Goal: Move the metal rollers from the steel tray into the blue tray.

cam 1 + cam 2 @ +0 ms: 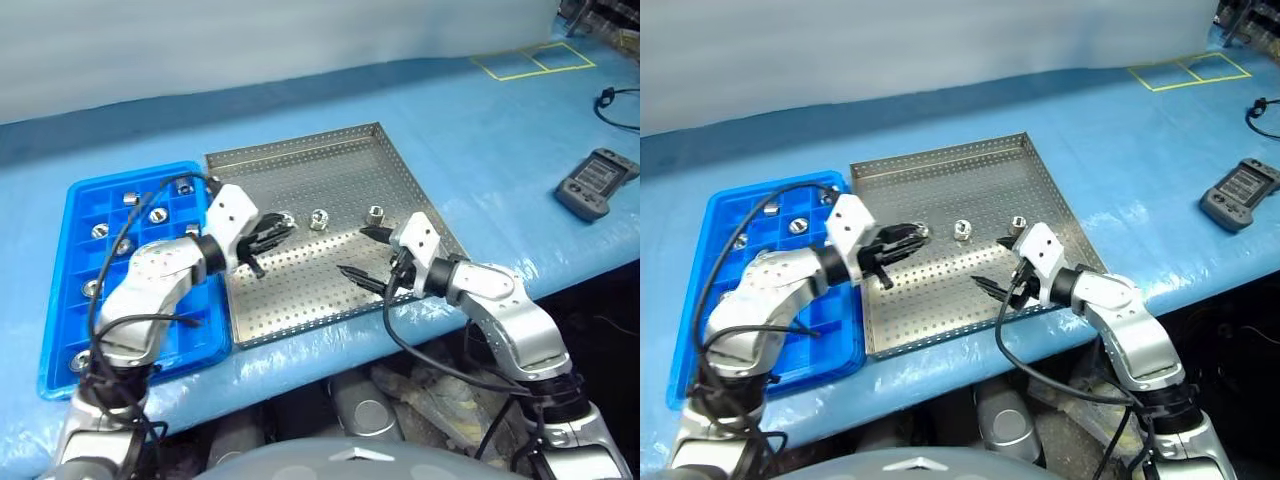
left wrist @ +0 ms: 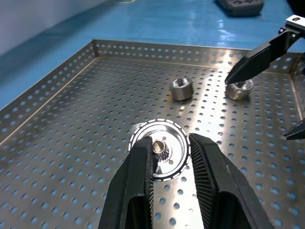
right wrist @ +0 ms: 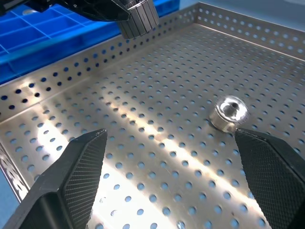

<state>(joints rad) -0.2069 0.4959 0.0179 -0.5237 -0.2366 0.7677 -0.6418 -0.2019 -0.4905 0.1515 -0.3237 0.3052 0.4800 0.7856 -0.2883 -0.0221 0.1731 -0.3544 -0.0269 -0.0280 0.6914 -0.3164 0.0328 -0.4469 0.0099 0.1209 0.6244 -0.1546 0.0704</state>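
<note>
My left gripper [image 1: 276, 230] is shut on one metal roller [image 2: 167, 134] and holds it just above the left part of the steel tray [image 1: 300, 175], close to the rim that borders the blue tray [image 1: 60, 300]. Two more metal rollers [image 1: 320, 219] [image 1: 377, 213] lie on the perforated floor. My right gripper [image 1: 356, 252] hangs open over the tray's right front area. One of the lying rollers [image 3: 228, 113] sits just beyond its fingers, with nothing between them. Several rollers [image 1: 157, 214] rest in the blue tray's compartments.
The two trays sit side by side on a blue-covered table, near its front edge. A grey handheld device [image 1: 598, 182] lies at the right, with a black cable [image 1: 615, 100] behind it. Yellow tape squares [image 1: 535, 60] mark the far right.
</note>
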